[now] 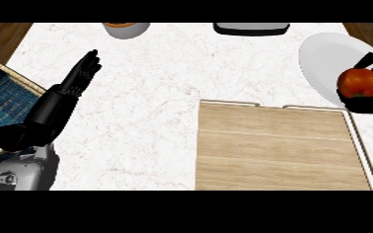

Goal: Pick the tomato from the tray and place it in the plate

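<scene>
White marble-look counter top (pixel 167 84) with faint brown veining fills most of the view. Dark wood floor (pixel 13 37) shows at both upper corners. Blue woven mat (pixel 16 96) with tan edge at left. Grey bowl (pixel 126 29) with orange contents at the back edge, grey-black appliance (pixel 251 28) beside it further right. Light even, soft shadows.

Red tomato (pixel 356 81) with a green stem patch, held over the near edge of the white round plate (pixel 324 59) at far right, wooden tray (pixel 273 148) just in front, bare
</scene>
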